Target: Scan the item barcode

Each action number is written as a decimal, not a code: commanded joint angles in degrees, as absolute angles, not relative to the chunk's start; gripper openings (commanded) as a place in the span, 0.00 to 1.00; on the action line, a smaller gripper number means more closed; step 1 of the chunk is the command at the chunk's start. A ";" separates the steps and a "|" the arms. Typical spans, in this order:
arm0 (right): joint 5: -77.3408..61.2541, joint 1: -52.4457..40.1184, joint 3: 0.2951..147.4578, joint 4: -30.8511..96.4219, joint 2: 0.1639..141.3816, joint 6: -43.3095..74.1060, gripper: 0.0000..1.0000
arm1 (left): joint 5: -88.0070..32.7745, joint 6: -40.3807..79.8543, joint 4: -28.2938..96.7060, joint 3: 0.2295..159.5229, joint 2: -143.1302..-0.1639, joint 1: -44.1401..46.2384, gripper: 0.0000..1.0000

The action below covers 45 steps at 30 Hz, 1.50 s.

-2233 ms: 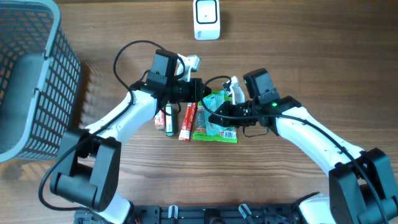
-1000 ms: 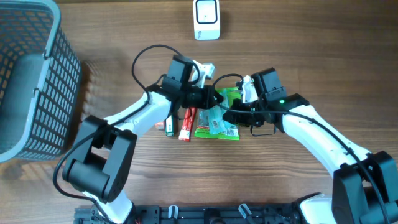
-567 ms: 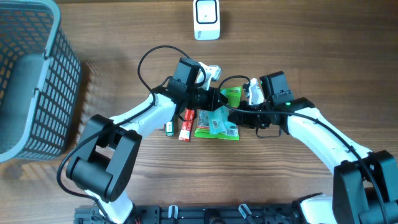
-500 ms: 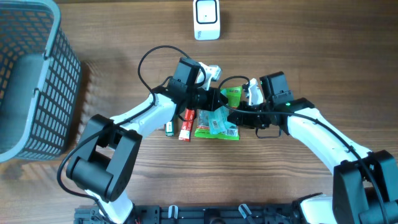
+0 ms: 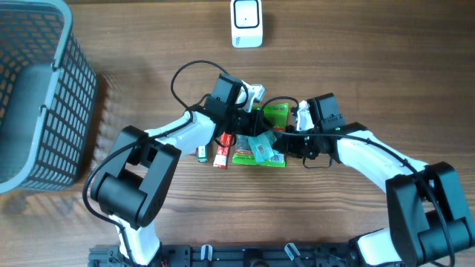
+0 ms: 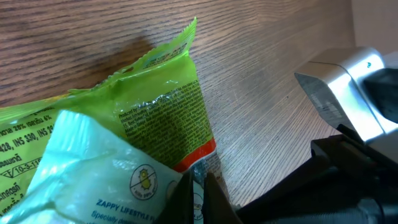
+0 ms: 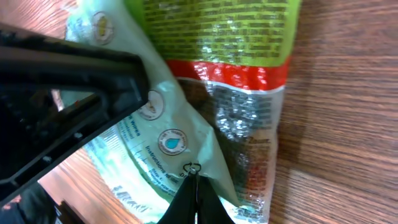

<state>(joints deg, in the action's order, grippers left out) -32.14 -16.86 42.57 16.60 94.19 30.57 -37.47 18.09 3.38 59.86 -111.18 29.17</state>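
In the middle of the bench (image 5: 371, 67), you have both pincers on the pale wipes packet (image 5: 261, 145), which lies on top of a green snack bag (image 6: 165, 115). Your left pincer (image 6: 196, 190) is closed tight, nipping the packet's edge. Your right pincer (image 7: 194, 186) is closed just as tight on another edge. You look to be at the setting-down step, barcode not yet presented. Next, let go of the packet with your left pincer, leaving it on the bag.
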 commanded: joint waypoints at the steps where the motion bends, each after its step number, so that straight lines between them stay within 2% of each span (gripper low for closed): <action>1: -28.08 -16.84 41.89 17.10 95.81 34.59 0.04 | -33.76 16.69 3.84 59.59 -112.84 29.41 0.04; 5: -28.38 -16.84 42.09 17.06 95.70 34.54 0.04 | -33.36 16.47 1.56 59.66 -111.85 28.49 0.04; 9: -28.58 -16.84 43.48 18.00 92.12 33.52 0.06 | -34.96 16.99 1.26 61.41 -104.25 24.95 0.05; 12: -29.41 -16.84 46.28 22.59 86.41 27.51 0.12 | -35.94 17.21 2.42 62.17 -94.56 22.50 0.17; 14: -31.14 -16.84 48.23 26.85 82.78 19.90 0.24 | -35.70 18.98 5.63 62.17 -88.55 20.51 0.21; 17: -31.14 -16.84 50.72 31.88 79.13 12.36 0.42 | -34.81 23.18 14.44 62.17 -83.44 18.26 0.20; 21: -31.92 -16.82 52.47 32.16 78.96 7.55 0.57 | -32.64 23.18 27.35 61.82 -83.64 18.46 0.04; 23: -34.72 -16.78 53.34 32.03 79.94 3.57 0.64 | -29.93 23.18 31.64 60.62 -85.06 19.55 0.04; 27: -36.16 -16.78 55.90 32.38 83.48 0.56 0.67 | -29.95 25.21 33.17 58.50 -90.13 23.38 0.04; 34: -36.12 -14.50 69.17 43.79 91.96 -7.64 0.71 | -28.97 30.94 30.87 58.11 -100.31 28.21 0.04; 40: -40.25 -10.17 69.32 44.69 96.29 -10.96 0.67 | -20.60 30.81 30.55 58.11 -103.85 28.23 0.04; 45: -43.16 -10.26 68.82 44.45 99.13 -13.43 0.66 | -20.27 28.95 24.12 58.11 -103.85 28.23 0.04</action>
